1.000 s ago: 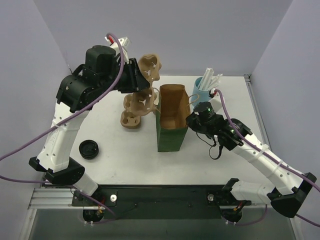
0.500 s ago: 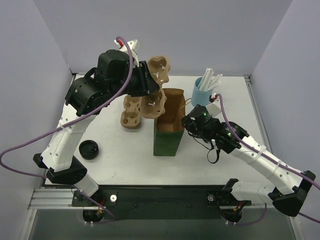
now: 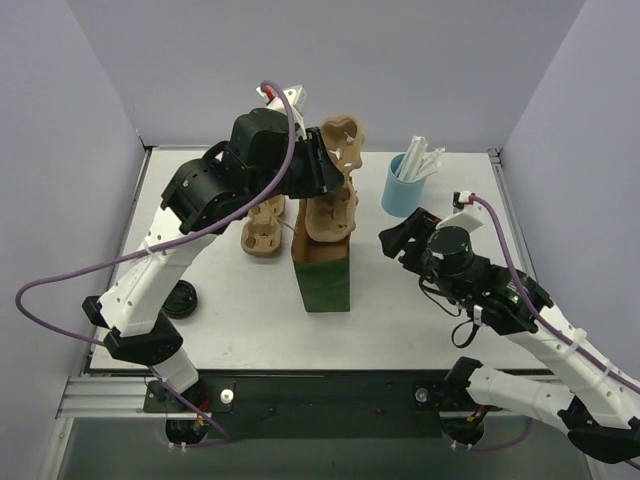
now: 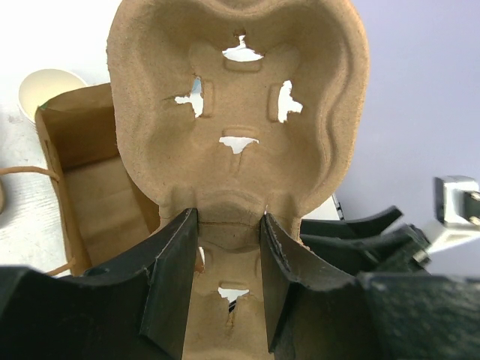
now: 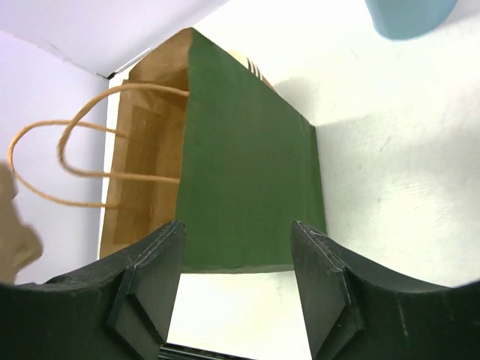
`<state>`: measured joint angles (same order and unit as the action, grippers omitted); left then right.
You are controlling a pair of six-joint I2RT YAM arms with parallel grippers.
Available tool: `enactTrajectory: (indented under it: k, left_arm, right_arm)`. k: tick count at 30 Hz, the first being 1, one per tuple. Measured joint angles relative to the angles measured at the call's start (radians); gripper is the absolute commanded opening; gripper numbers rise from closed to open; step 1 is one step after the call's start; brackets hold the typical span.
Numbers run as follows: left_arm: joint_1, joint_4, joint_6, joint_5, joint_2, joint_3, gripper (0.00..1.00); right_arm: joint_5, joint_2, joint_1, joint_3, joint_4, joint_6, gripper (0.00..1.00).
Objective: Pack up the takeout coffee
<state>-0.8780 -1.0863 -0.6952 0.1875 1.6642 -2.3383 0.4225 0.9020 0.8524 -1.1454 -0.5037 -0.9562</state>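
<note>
White table (image 3: 240, 305), lavender walls (image 3: 420, 70) (green bag (image 3: 322, 282) standing); left fingers (image 4: 174, 279) grasping pulp carrier (image 4: 240, 112); right fingers (image 5: 150, 279) released.

A green paper bag (image 3: 322, 282) stood open mid-table (image 3: 240, 312), a pulp carrier (image 3: 335, 200) upright over its mouth. More carriers (image 3: 262, 236) lay just left; a blue cup (image 3: 400, 192) stood toward the far right corner.

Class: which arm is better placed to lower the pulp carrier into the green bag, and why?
Left. The left claw is shut on the pulp carrier, which hangs right over the green bag and its open mouth. The right claw is open and empty, off to the bag's side.
</note>
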Motion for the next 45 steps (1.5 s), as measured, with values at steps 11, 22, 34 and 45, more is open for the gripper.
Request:
enactTrajectory:
  k: [11, 22, 34, 45]
  left_arm:
    - [-0.004, -0.001, -0.004, 0.077, 0.017, 0.011, 0.27]
    - [-0.004, -0.010, -0.004, 0.121, -0.003, 0.106, 0.27]
    - [-0.004, -0.011, -0.003, 0.134, -0.039, 0.116, 0.27]
    - [-0.004, -0.009, -0.003, 0.134, -0.042, 0.187, 0.27]
  right_arm:
    - [-0.173, 0.037, -0.145, -0.092, 0.054, 0.245, 0.55]
    - [-0.453, 0.097, -0.225, -0.071, 0.299, 0.111, 0.52]
    - [-0.445, 0.133, -0.224, -0.070, 0.311, 0.009, 0.52]
    - [-0.435, 0.179, -0.224, -0.070, 0.311, 0.002, 0.48]
